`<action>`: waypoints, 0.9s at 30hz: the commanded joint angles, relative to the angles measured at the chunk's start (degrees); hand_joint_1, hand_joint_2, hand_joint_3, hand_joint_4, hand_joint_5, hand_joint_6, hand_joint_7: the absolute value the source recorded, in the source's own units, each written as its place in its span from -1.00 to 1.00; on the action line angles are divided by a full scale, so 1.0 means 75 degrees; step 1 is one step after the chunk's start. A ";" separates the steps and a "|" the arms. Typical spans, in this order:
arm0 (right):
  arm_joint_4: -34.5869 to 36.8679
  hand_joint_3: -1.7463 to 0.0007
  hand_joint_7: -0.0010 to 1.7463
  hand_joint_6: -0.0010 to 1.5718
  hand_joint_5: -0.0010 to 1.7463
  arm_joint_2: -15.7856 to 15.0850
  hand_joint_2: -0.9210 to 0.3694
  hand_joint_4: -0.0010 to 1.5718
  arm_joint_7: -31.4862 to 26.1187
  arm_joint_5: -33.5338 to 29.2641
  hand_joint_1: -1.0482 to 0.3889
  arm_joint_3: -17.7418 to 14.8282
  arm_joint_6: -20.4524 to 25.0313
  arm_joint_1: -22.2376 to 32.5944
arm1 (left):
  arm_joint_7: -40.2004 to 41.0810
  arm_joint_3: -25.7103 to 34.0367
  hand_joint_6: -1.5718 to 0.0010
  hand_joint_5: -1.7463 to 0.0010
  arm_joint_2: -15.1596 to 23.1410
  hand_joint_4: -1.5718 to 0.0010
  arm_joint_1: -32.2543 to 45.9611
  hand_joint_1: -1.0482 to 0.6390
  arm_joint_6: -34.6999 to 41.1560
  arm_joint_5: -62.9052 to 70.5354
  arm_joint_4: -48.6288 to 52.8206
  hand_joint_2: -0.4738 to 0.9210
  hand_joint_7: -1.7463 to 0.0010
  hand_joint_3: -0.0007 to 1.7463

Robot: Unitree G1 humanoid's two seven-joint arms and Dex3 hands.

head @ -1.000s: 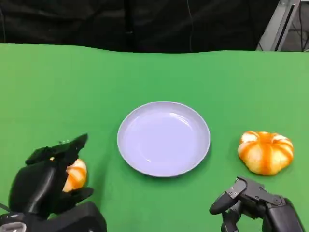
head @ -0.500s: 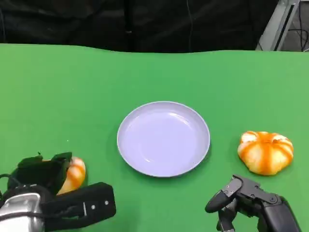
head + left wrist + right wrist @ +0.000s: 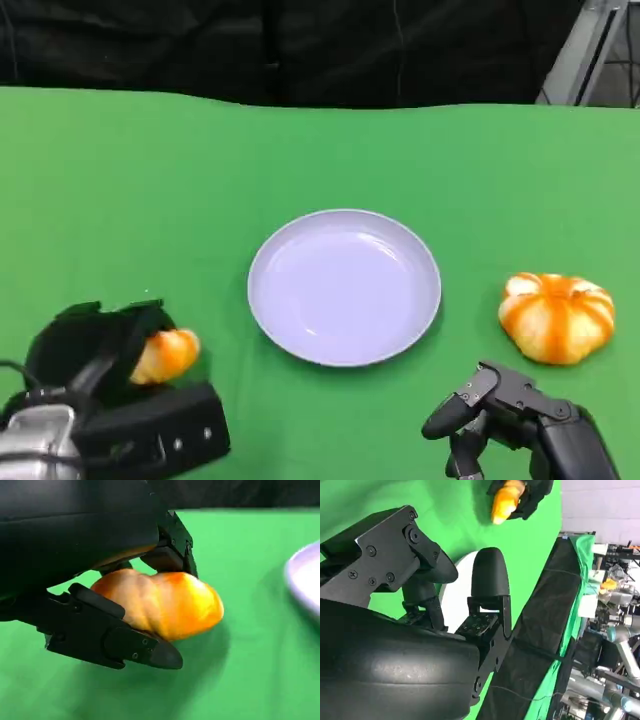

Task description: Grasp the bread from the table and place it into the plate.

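Bread (image 3: 168, 355) sits in our left hand (image 3: 95, 350) at about eight o'clock from the plate (image 3: 344, 287), well apart from its rim. In the left wrist view the fingers (image 3: 115, 635) close on the orange-brown loaf (image 3: 162, 602) from both sides, one beneath it and one pressing on top, so we hold it firmly; the green table (image 3: 250, 670) lies under it with a soft shadow, and we cannot tell for sure whether the loaf touches the cloth or is just above it. The plate's pale edge (image 3: 302, 580) shows at the side of that view.

The plate is pale lilac, round and shallow, and lies near the middle of the table (image 3: 200, 180) with nothing in it. At about three o'clock from it, near but not touching, a second piece of bread, a round bun (image 3: 557, 316) with orange and white stripes, rests on the cloth.

Our right hand (image 3: 510, 415) hangs at about five o'clock from the plate, just at six o'clock of the round bun. It grasps nothing; its fingers (image 3: 490, 575) are apart and loosely bent. Past them, the right wrist view shows our left hand (image 3: 532, 497) with the bread (image 3: 506, 501) in it.
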 commanded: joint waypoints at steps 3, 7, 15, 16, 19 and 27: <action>-0.0077 -0.44 0.53 -0.10 0.88 -0.0133 -0.29 -0.15 0.0016 0.0057 0.55 -0.0107 -0.0039 0.0049 | 0.2799 -0.0010 0.21 -1.00 -0.0022 -0.11 0.0229 -0.04 -0.2211 -0.0218 0.0504 0.55 -1.00 0.15; -0.0047 -0.44 0.52 -0.08 0.86 -0.0150 -0.29 -0.15 0.0018 0.0062 0.55 -0.0111 -0.0059 0.0057 | 0.3859 -0.0084 0.19 -1.00 -0.0128 -0.13 0.0081 -0.01 -0.3122 -0.0221 0.1030 0.53 -1.00 0.18; 0.0100 -0.41 0.51 -0.07 0.85 -0.0134 -0.29 -0.13 -0.0024 -0.0020 0.50 -0.0073 -0.0216 0.0034 | 0.4927 -0.0171 0.20 -1.00 -0.0384 -0.17 -0.0495 -0.02 -0.4520 -0.0168 0.1363 0.29 -0.99 0.48; 0.0108 -0.41 0.51 -0.07 0.85 -0.0124 -0.29 -0.13 -0.0023 -0.0015 0.49 -0.0074 -0.0217 0.0034 | 0.4989 -0.0194 0.20 -1.00 -0.0400 -0.16 -0.0548 -0.03 -0.4597 -0.0137 0.1372 0.29 -0.99 0.49; 0.0153 -0.41 0.50 -0.07 0.85 -0.0124 -0.29 -0.12 -0.0016 -0.0024 0.50 -0.0091 -0.0204 -0.0005 | 0.4887 -0.0390 0.22 -1.00 -0.0611 -0.14 -0.0942 -0.03 -0.4796 -0.0072 0.1288 0.27 -1.00 0.50; 0.0145 -0.44 0.50 -0.06 0.85 -0.0133 -0.26 -0.12 -0.0006 -0.0032 0.52 -0.0099 -0.0197 -0.0015 | 0.4623 -0.0851 0.12 -1.00 -0.1283 -0.20 -0.1961 -0.04 -0.4478 0.0065 0.1743 0.16 -1.00 0.62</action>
